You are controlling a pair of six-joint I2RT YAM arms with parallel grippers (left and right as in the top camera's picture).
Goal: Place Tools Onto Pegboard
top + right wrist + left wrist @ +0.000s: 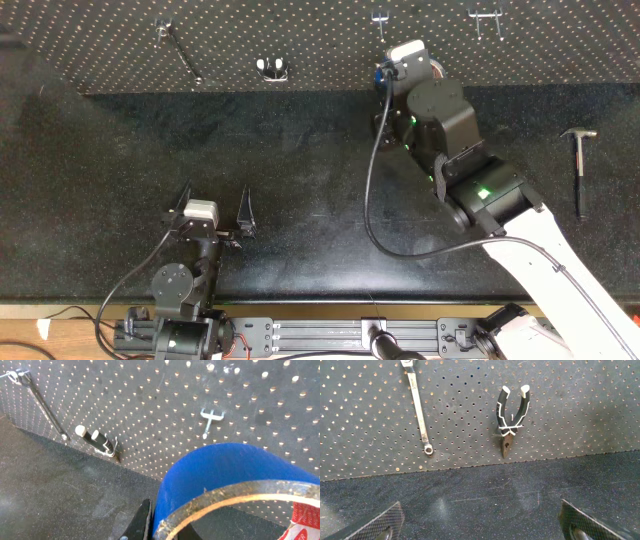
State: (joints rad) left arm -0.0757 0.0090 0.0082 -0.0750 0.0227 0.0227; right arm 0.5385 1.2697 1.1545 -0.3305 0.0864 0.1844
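**Blue tool held at the board, hammer waiting on the table**

Blue tool point(225, 475) is clamped in the right gripper point(392, 68), one dark finger point(142, 520) being pressed against its side; the far finger is seen inside its opening. A ring-shaped roll of blue tape is seen, its worn side edge facing the camera. It is judged to be rigid and fairly light, but slippery on the curve, so a firm squeeze across the body is called for, with room left in the opening in case it is hung by that. Just beyond it, a bare hook point(210, 417) stands out of the pegboard point(150, 390), and this is taken to be the intended peg.

Low over the table point(300, 150), the left gripper point(481, 504) is spread wide with nothing between its fingers. Past it, pliers point(510, 415) and a wrench point(417, 405) are already hung on the board.

Well apart, at the right side of the table, a hammer point(578, 170) is laid flat with its head toward the board. It is judged stiff and head-heavy. A hold on the handle close under the head is advised, so that swing is limited. A double hook point(485, 22) above it is free.
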